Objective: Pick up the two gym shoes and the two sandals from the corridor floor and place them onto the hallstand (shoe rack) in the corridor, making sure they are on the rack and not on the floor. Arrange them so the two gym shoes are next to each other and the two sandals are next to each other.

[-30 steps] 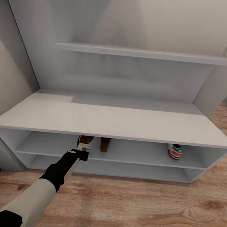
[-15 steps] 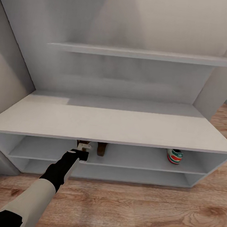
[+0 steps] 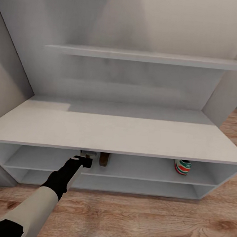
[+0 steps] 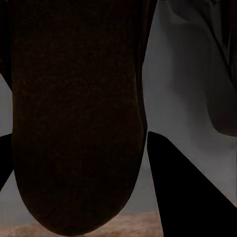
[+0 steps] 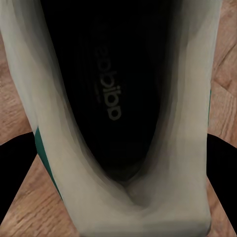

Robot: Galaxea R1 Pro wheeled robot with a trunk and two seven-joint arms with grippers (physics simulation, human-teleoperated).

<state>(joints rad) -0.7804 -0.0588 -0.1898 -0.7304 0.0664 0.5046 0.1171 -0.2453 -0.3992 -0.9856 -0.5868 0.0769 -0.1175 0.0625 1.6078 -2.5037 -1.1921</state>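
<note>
left gripper clamps sandal | right gripper grips gym shoe | advice: seat sandal just left of its mate, sole flat, then release

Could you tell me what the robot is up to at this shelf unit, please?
It is putting shoes away. The left claw reaches into the upper open shelf of the hallstand with a brown sandal between its fingers, beside a second sandal. One gym shoe already sits further right on that shelf. The right claw holds the other gym shoe over the corridor floor.
</note>
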